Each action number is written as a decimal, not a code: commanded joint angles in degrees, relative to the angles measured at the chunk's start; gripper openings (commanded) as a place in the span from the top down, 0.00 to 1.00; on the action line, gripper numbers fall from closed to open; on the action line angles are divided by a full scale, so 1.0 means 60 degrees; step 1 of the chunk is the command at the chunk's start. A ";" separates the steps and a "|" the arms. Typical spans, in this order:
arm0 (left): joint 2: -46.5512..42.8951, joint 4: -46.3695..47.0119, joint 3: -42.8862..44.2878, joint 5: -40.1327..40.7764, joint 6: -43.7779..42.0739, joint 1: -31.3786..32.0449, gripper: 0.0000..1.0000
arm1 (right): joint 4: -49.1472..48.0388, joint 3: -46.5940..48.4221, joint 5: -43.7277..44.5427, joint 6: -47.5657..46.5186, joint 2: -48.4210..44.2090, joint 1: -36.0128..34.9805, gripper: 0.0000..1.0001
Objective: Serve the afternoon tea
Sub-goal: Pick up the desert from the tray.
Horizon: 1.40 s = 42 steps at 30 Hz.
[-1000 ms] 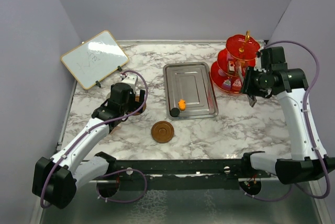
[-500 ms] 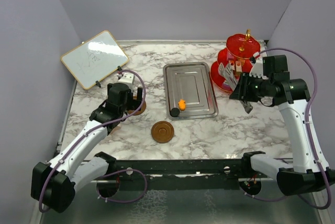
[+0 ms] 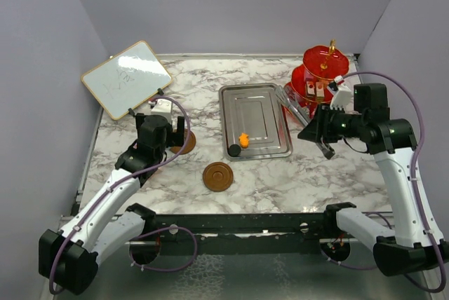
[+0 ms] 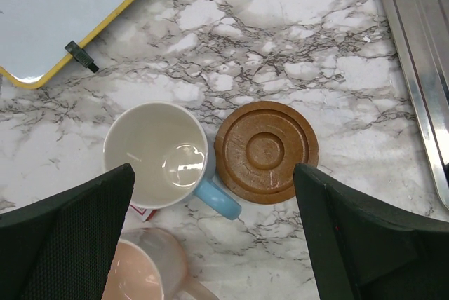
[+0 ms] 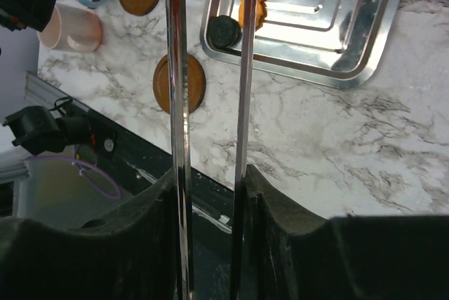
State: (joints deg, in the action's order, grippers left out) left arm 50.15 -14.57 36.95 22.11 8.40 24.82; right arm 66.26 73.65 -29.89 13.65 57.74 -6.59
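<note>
My right gripper (image 3: 317, 132) is shut on a pair of steel tongs (image 3: 290, 101) whose two arms (image 5: 177, 104) reach out over the tray's right edge. An orange cake piece (image 3: 243, 139) and a black one (image 3: 233, 150) lie in the steel tray (image 3: 254, 107). The red three-tier stand (image 3: 319, 79) with several cake pieces stands at the back right. My left gripper (image 4: 212, 174) hangs open above the blue cup (image 4: 156, 153), the pink cup (image 4: 137, 275) and a brown saucer (image 4: 266, 151). A second saucer (image 3: 218, 176) lies near the front.
A wood-framed whiteboard (image 3: 126, 78) leans at the back left, close to the cups. The tray's rim (image 4: 421, 69) runs just right of the left gripper. The black front rail (image 5: 140, 167) lies below the tongs.
My right arm has swung left from the red stand toward the tray, carrying the tongs. My left arm has risen slightly, staying over the saucer beside the cups.
</note>
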 commanded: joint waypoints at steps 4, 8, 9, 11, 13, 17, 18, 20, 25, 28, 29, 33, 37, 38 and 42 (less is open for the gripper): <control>-0.0353 0.0095 0.0043 0.0530 -0.0093 -0.0035 0.01 | -0.0588 0.0199 -0.0784 -0.0303 0.0254 -0.0902 0.65; -0.0601 -0.0041 0.0165 0.0565 0.0095 -0.0039 0.01 | -0.0667 0.0141 -0.0870 -0.0431 0.0461 -0.1489 0.65; -0.0661 -0.0087 0.0169 0.0534 0.0185 -0.0039 0.01 | -0.0655 0.0159 -0.0811 -0.0470 0.0546 -0.1571 0.65; -0.0777 -0.0175 0.0223 0.0392 0.0190 -0.0043 0.01 | -0.0703 0.0100 -0.0670 -0.0564 0.0612 -0.1800 0.65; -0.0852 -0.0255 0.0254 0.0403 0.0122 -0.0035 0.01 | -0.0821 -0.0054 -0.0575 -0.0616 0.0646 -0.2042 0.65; -0.0837 -0.0385 0.0392 0.0532 0.0035 -0.0046 0.01 | -0.0966 -0.0143 -0.0759 -0.0690 0.0805 -0.2460 0.65; -0.0838 -0.0418 0.0403 0.0477 0.0055 -0.0042 0.01 | -0.1048 -0.0187 -0.0757 -0.0705 0.0820 -0.2534 0.65; -0.0819 -0.0541 0.0475 0.0369 0.0129 -0.0042 0.01 | -0.1209 -0.0330 -0.0712 -0.0711 0.0872 -0.2583 0.65; -0.0799 -0.0809 0.0673 0.0326 0.0241 -0.0042 0.01 | -0.1479 -0.0727 -0.0618 -0.0696 0.1194 -0.2784 0.66; -0.0916 -0.0897 0.0683 0.0131 0.0319 -0.0039 0.01 | -0.1381 -0.0747 -0.0237 -0.0708 0.1375 -0.3016 0.66; -0.0959 -0.0901 0.0683 0.0031 0.0329 -0.0048 0.01 | -0.1378 -0.0781 -0.0188 -0.0708 0.1400 -0.3042 0.66; -0.1149 -0.0924 0.0706 0.0028 0.0335 -0.0052 0.01 | -0.1324 -0.1021 0.0447 -0.0605 0.1416 -0.3190 0.66; -0.1172 -0.1050 0.0715 -0.0091 0.0258 -0.0043 0.01 | -0.1367 -0.1365 0.0923 -0.0435 0.1578 -0.3240 0.66; -0.1180 -0.1096 0.0762 -0.0084 0.0292 -0.0047 0.01 | -0.1396 -0.1459 0.0968 -0.0399 0.1674 -0.3293 0.66; -0.1310 -0.1073 0.0749 -0.0176 0.0273 -0.0040 0.01 | -0.1514 -0.1686 0.1289 -0.0298 0.2114 -0.3733 0.66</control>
State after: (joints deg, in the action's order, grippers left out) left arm 43.59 -20.21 39.79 22.72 9.74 24.82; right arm 59.72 64.75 -25.78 10.87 68.05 -26.33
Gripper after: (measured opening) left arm 0.991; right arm 0.347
